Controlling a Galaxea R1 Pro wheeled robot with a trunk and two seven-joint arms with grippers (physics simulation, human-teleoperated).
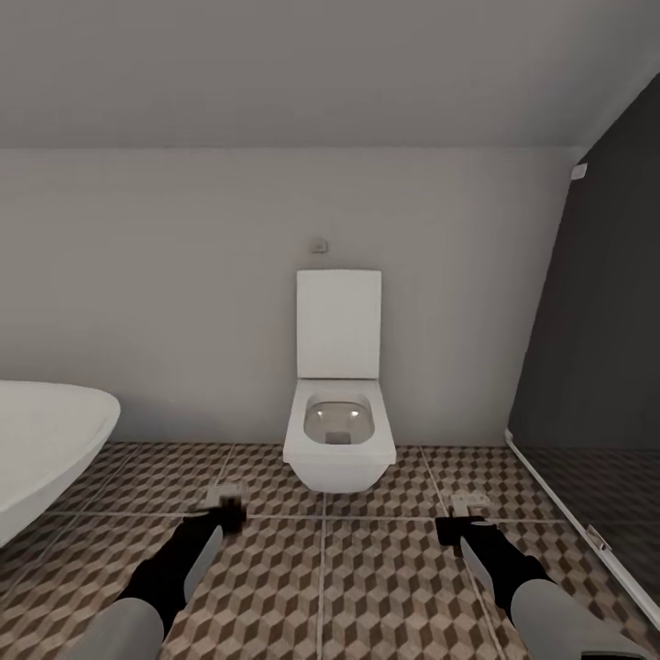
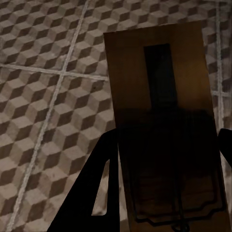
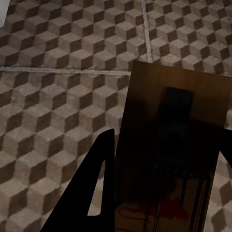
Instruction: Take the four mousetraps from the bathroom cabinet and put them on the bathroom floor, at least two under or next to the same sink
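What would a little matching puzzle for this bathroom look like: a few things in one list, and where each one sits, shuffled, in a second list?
Things:
1. toilet
2. bathtub
3. dark glass panel
4. mousetrap in the left pincer

Places:
A. along the right edge of the head view
B. against the back wall, in the middle
C. held above the tiled floor
D. at the left edge of the head view

Pairs: 1-B, 2-D, 3-A, 4-C
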